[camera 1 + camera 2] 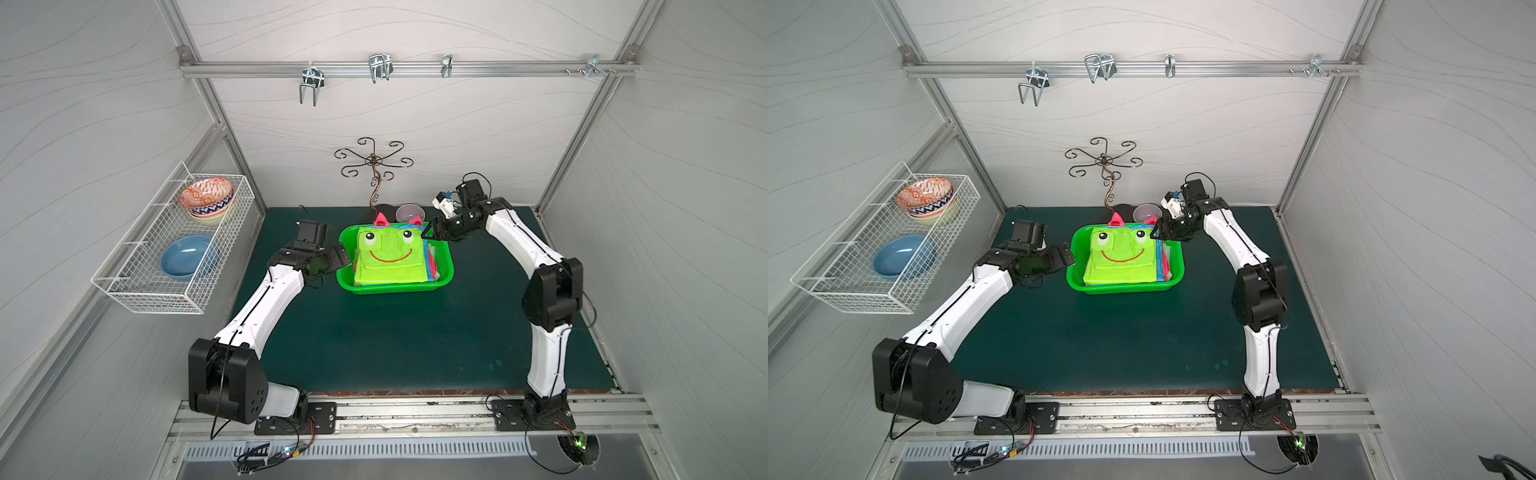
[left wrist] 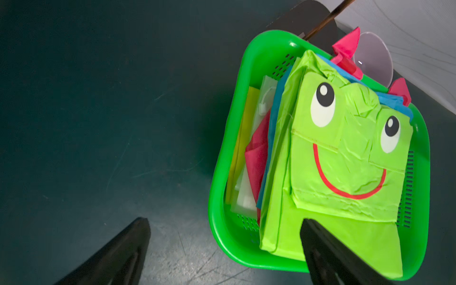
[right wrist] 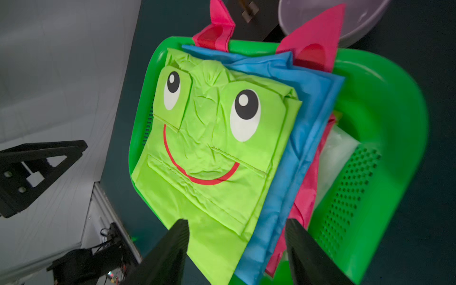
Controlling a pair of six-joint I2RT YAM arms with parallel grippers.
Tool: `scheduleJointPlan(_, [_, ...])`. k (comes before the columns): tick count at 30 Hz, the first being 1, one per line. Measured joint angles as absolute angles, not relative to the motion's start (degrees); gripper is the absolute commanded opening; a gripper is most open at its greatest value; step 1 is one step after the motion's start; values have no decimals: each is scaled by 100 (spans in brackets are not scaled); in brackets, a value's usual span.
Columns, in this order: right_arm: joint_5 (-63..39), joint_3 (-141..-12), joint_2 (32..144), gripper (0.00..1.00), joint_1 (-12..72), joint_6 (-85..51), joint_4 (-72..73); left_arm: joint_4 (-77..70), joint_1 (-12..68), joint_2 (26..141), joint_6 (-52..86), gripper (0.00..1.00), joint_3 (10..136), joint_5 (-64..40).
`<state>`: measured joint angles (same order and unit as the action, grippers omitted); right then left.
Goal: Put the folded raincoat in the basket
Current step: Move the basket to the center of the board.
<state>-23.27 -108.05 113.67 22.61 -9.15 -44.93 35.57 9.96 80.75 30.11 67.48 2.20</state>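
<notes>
The folded raincoat (image 1: 388,259), lime green with a frog face of two round eyes and a red smile turned upward, lies inside the bright green basket (image 1: 343,279) on the dark green mat (image 1: 395,340), towards the far middle of the table. Its two pink ears poke over the basket's far rim, and blue, pink and whitish layers show along the side nearer the right arm; the right wrist view shows these layers fanned out beside the green top fold (image 3: 212,148), with the perforated basket wall (image 3: 345,197) next to them. The left gripper (image 2: 222,224) hovers at the basket's left side with its jaws spread wide: one finger hangs over the raincoat's near corner, the other over the bare mat outside the rim (image 2: 218,172). The right gripper (image 3: 237,222) sits above the raincoat's far right corner, jaws parted and straddling the edge of the layers, not pinching them as far as the views show. Just behind the basket stand a translucent bowl (image 1: 409,212) and a scrolled metal stand (image 1: 374,166). On the left wall a white wire rack (image 1: 145,300) holds a patterned bowl (image 1: 206,195) and a blue bowl (image 1: 187,255).
</notes>
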Motion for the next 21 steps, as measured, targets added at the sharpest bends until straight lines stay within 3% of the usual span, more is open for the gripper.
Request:
scheduleJointPlan(4, [-1061,-10042,10704,71,2484,-1116,-4246,3559,956,8152,2902,100,6753,242])
scheduleJointPlan(9, [49,-9196,10709,70,2606,-1507,-4071,3577,915,8106,2834,100,6751,395])
scheduleJointPlan(21, [644,-7347,10353,67,2635,-2276,-3323,3450,878,7236,2628,100,6543,1756])
